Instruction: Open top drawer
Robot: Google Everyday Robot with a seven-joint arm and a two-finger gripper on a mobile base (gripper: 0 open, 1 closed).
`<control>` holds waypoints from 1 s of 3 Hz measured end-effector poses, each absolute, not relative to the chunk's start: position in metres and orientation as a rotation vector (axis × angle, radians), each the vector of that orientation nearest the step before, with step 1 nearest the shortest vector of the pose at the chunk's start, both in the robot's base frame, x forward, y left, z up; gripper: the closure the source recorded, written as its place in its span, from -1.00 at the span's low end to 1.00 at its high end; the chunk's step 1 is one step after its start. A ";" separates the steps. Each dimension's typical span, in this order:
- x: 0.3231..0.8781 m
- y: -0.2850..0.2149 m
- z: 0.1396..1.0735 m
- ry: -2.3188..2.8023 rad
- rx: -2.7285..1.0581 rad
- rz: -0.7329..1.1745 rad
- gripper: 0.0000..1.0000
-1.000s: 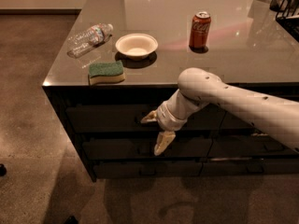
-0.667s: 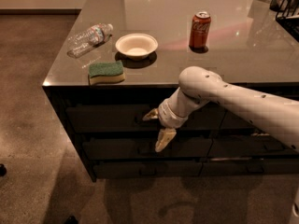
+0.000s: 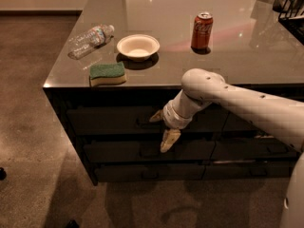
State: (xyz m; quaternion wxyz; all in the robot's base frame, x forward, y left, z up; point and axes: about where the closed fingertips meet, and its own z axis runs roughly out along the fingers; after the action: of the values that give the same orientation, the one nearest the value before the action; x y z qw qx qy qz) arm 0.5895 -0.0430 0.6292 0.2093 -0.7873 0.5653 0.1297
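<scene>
Little has shifted in the last second: the hand (image 3: 163, 128) has crept a shade toward 2 o'clock. It hangs against the drawer stack with its tan fingers (image 3: 169, 140) spread wide, holding nothing. The upper fingertip reaches toward 9 o'clock, close to the small loop handle (image 3: 142, 122). In this dim view I cannot tell whether it is hooked behind the loop or only beside it. The lower finger droops toward the shallower drawer (image 3: 118, 151) beneath.

To do this step well, the hand should probably rise so both fingers straddle the loop, close firmly, then draw straight back without lifting or dragging sideways.

The top drawer (image 3: 102, 121) sits shut just under the bench (image 3: 247, 51) edge. Its long axis runs 9 to 3 o'clock and its front faces 6 o'clock, the way it should slide.
</scene>
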 end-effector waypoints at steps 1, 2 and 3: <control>0.576 -0.030 0.620 1.594 -2.258 0.367 -0.44; 0.564 -0.024 0.607 1.625 -2.313 0.341 -0.34; 0.563 -0.023 0.605 1.630 -2.321 0.335 -0.25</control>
State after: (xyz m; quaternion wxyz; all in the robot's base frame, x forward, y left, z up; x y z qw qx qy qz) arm 0.5626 -0.0232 0.6055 0.1425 -0.8044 0.5649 0.1161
